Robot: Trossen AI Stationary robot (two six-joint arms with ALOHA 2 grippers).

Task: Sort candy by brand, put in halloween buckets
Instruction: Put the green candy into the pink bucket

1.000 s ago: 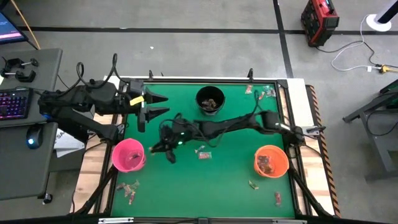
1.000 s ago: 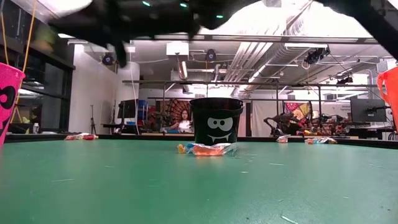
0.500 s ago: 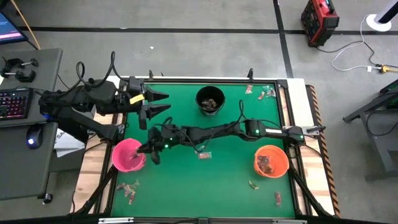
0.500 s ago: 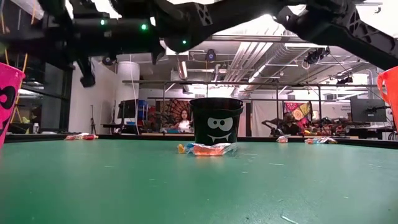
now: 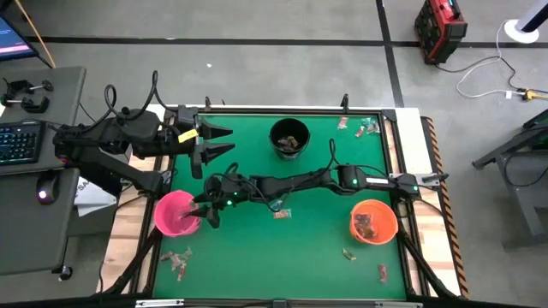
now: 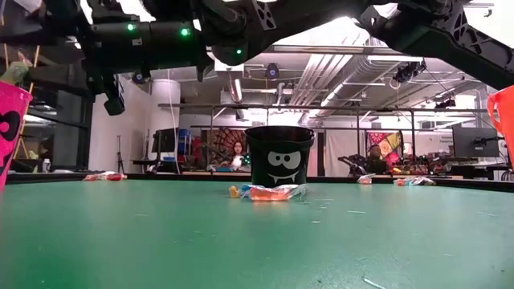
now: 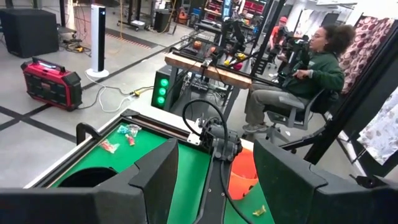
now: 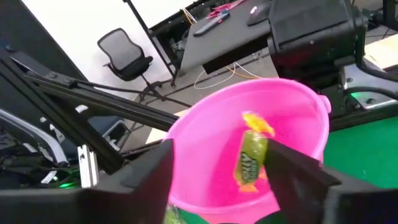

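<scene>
Right tool point(image 5: 208, 210), fingers spread wide, is held at the pink bucket's point(image 5: 176, 214) three-o'clock rim; a green candy point(image 8: 251, 157) is seen mid-air above it. Left tool point(image 5: 221, 142) is parked open at the worktop's point(image 5: 308, 257) ten-o'clock edge.

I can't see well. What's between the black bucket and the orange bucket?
Only bare green table lies between the black bucket and orange bucket, apart from the right arm overhead, in the high view.

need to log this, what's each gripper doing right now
Left gripper: open, empty, beside the table's far left corner.
Right gripper: open over the pink bucket, green candy dropping in.
</scene>
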